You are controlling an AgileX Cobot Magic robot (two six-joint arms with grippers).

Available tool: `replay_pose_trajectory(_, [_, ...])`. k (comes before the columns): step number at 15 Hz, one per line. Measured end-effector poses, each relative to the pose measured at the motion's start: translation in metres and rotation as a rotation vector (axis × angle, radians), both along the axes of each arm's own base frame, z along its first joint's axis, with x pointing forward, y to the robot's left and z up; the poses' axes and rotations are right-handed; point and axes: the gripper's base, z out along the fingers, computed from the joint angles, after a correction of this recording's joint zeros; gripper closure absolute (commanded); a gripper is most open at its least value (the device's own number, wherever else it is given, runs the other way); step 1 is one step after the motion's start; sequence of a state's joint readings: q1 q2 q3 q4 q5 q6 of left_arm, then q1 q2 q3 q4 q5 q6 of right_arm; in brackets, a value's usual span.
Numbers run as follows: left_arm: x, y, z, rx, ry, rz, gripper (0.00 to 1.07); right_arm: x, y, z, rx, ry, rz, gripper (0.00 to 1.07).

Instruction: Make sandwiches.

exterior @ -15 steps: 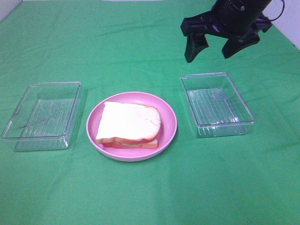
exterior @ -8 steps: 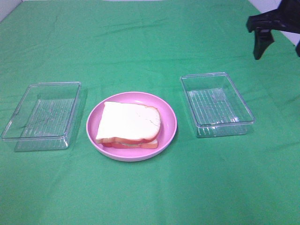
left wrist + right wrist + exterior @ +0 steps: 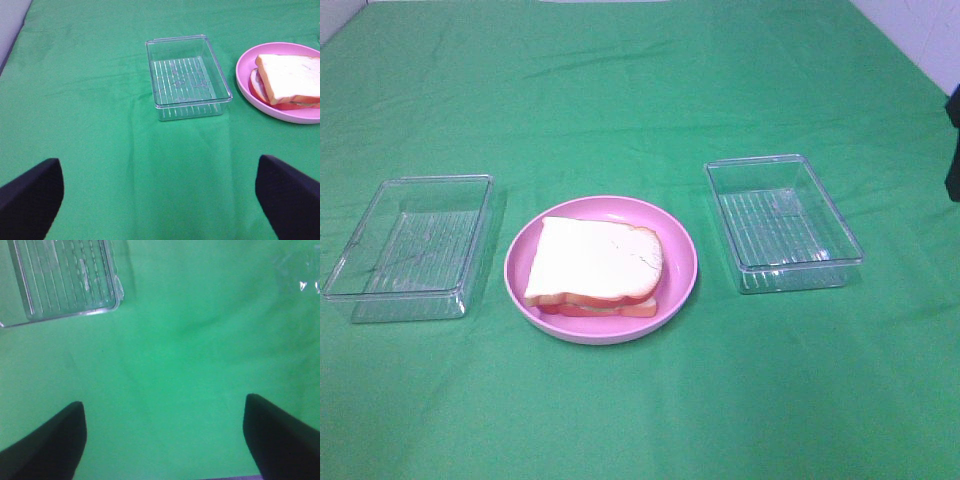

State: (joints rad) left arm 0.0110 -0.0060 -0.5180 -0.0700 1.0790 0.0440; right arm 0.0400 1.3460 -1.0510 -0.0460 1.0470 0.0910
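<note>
Green cloth (image 3: 640,100) beneath both pincers, spread empty.

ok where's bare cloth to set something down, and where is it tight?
Bare green cloth runs across the far side, behind both trays, and across the near side in front of the pink plate. It is tightest between the left tray and the plate; the gap to the right tray is slightly wider.

Centre: sandwich (image 3: 596,268) on plate (image 3: 678,245).
Left of plate: tray (image 3: 410,245).
Right of plate: second tray (image 3: 782,222).
</note>
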Motion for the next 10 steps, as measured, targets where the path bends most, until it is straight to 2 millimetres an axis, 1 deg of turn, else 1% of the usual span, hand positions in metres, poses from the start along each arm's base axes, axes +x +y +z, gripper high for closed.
replay_pose_trajectory(2, [0.000, 0.000, 0.000, 0.000, 0.000, 0.000, 0.09, -0.045, -0.002, -0.002, 0.005, -0.099, 0.003, 0.25])
replay_pose_trajectory(3, [0.000, 0.000, 0.000, 0.000, 0.000, 0.000, 0.09, -0.069, -0.003, -0.005, 0.007, -0.144, 0.004, 0.25])
replay_pose_trajectory(5, [0.000, 0.000, 0.000, 0.000, 0.000, 0.000, 0.09, -0.110, -0.004, -0.013, 0.009, -0.215, 0.005, 0.25])
replay_pose_trajectory(6, [0.000, 0.000, 0.000, 0.000, 0.000, 0.000, 0.09, -0.118, -0.005, -0.015, 0.009, -0.230, 0.005, 0.25])
replay_pose_trajectory(8, [0.000, 0.000, 0.000, 0.000, 0.000, 0.000, 0.09, -0.150, -0.007, -0.027, 0.002, -0.295, 0.007, 0.25])
replay_pose_trajectory(9, [0.000, 0.000, 0.000, 0.000, 0.000, 0.000, 0.09, -0.174, -0.008, -0.036, 0.002, -0.381, 0.007, 0.25])
replay_pose_trajectory(10, [0.000, 0.000, 0.000, 0.000, 0.000, 0.000, 0.09, -0.183, -0.008, -0.032, 0.004, -0.459, 0.008, 0.25])
